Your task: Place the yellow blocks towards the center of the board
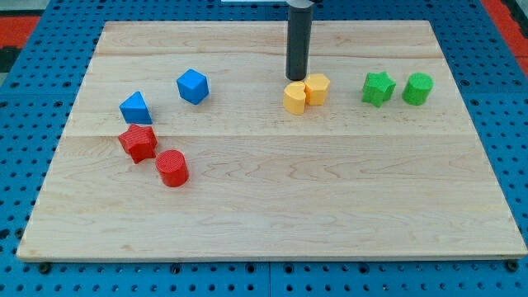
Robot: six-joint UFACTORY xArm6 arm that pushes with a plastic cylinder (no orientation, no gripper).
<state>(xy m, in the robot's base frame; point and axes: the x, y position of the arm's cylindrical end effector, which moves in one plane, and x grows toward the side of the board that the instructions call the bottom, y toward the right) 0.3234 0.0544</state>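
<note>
Two yellow blocks sit side by side above the middle of the wooden board (272, 190): a yellow heart-like block (294, 97) on the left and a yellow rounded block (317, 88) on the right, touching each other. My tip (296, 78) is at the lower end of the dark rod, just above the left yellow block on its top side, touching it or very close to it.
A blue cube (192, 86) and a blue triangular block (135, 108) lie at the view's left, with a red star (138, 142) and a red cylinder (172, 168) below them. A green star (378, 88) and a green cylinder (417, 89) lie at the right.
</note>
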